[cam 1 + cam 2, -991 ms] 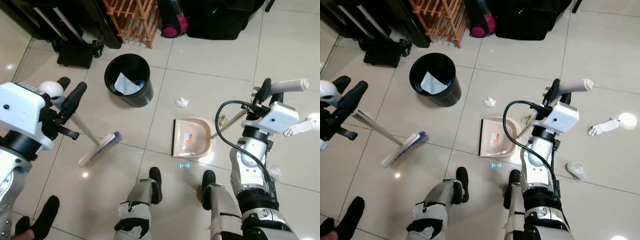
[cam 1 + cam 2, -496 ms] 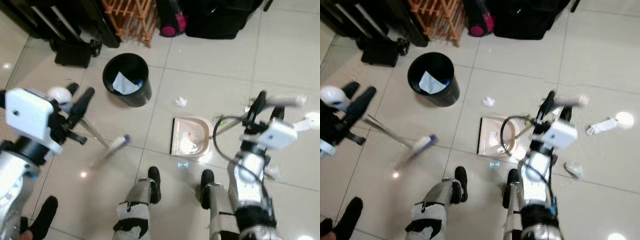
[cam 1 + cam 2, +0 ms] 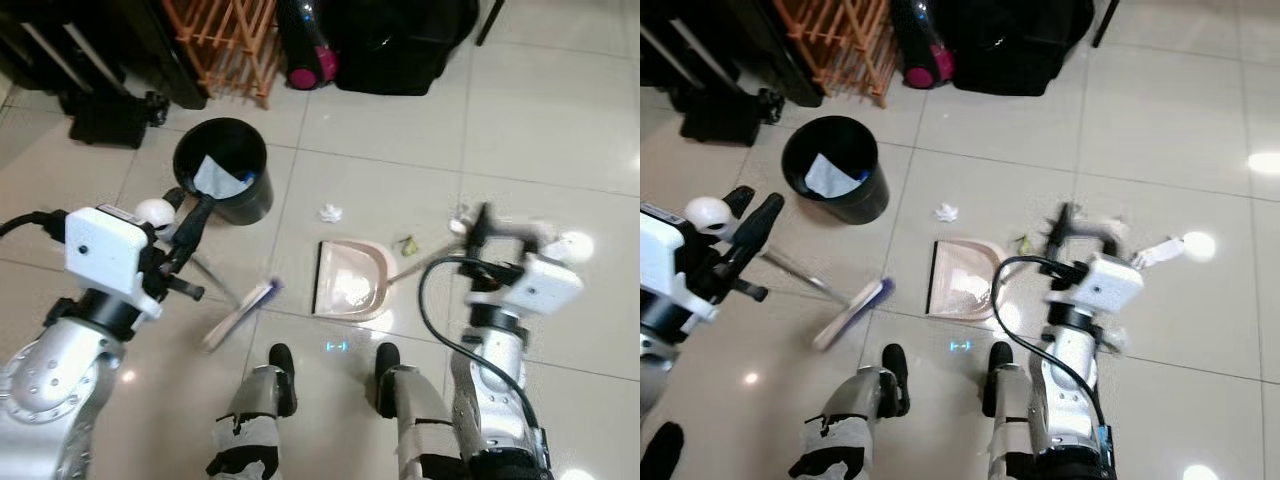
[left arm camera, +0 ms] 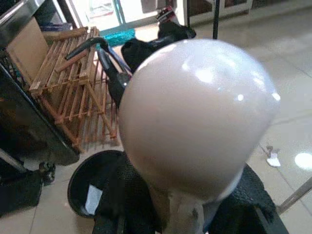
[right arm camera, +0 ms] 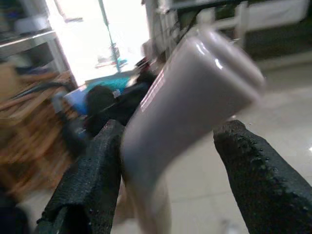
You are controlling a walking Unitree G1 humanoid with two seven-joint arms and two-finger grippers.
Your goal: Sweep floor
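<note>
My left gripper (image 3: 182, 214) is shut on the broom's handle just below its white round knob (image 3: 155, 211), which looms close in the left wrist view (image 4: 195, 117). The broom head (image 3: 240, 313) rests on the tiles left of the beige dustpan (image 3: 347, 280). My right gripper (image 3: 497, 232) is open around the dustpan's long pale handle (image 5: 190, 97), with black fingers (image 5: 87, 180) on either side. A crumpled white paper (image 3: 330, 213) lies beyond the dustpan, and a small scrap (image 3: 405, 244) lies beside it.
A black bin (image 3: 222, 183) holding white paper stands at the left rear. A wooden rack (image 3: 225, 40), a pink-and-black item (image 3: 300, 50) and a black bag (image 3: 400, 40) line the back. Another white scrap (image 3: 1160, 250) lies right. My feet (image 3: 280, 365) stand on the near side of the dustpan.
The camera has shifted. The broom head has swung right, closer to the dustpan. The left gripper keeps its hold on its handle; the right has opened around its handle.
</note>
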